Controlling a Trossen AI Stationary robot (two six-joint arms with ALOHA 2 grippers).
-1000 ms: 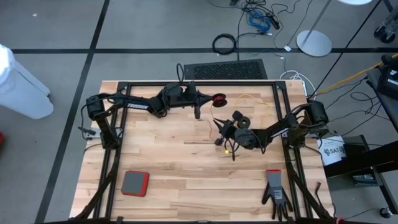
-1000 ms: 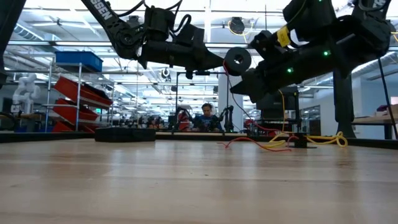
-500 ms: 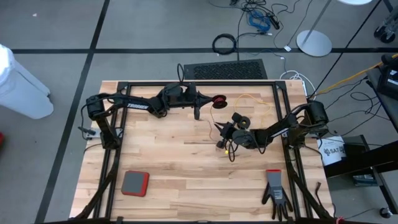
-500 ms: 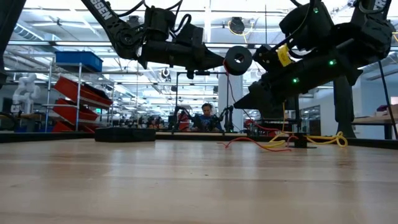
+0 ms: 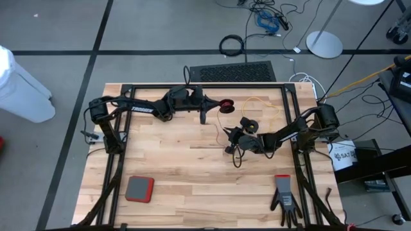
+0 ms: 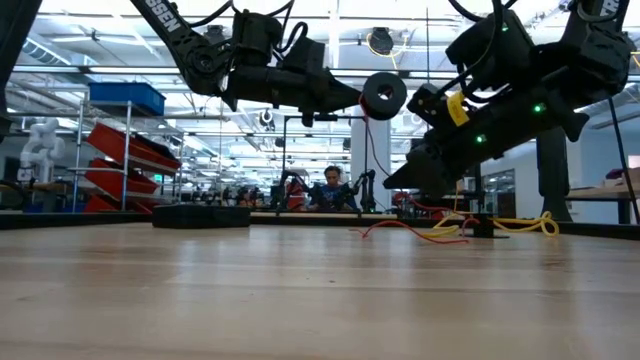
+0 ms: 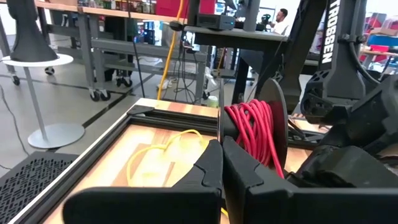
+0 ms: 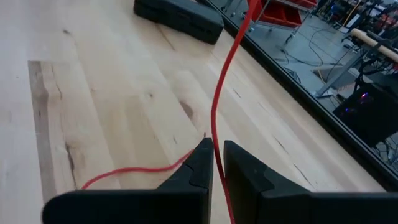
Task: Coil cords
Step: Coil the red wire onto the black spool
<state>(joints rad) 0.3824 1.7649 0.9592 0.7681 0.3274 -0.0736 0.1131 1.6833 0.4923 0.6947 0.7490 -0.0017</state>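
Note:
A small black reel (image 5: 225,102) wound with red cord (image 7: 249,130) hangs above the table's far middle, with my left gripper (image 5: 217,104) shut on it. The red cord (image 8: 221,93) runs from the reel down to my right gripper (image 5: 227,146), which is shut on it just above the wood. A slack stretch of it (image 8: 124,169) lies on the table. A thin yellow cord (image 5: 257,106) lies loose on the boards near the far right. My left gripper pinches the rim of the reel's near flange (image 7: 219,124) between its two fingers, reaching in level from the table's left. The reel is lifted clear and stands on edge. My right gripper pinches a single strand of the red cord (image 8: 213,134) between its fingers, slanting down from the table's right. The cord rises nearly straight from the fingers.
A red-and-grey pad (image 5: 139,188) lies near the front left, a black glove (image 5: 284,196) near the front right. A black frame (image 5: 192,86) rims the table. A flat black object (image 8: 180,15) lies farther out on the wood.
My right gripper has sunk a little toward the table and tipped its fingers downward, still shut on the red cord. The reel has stayed in place.

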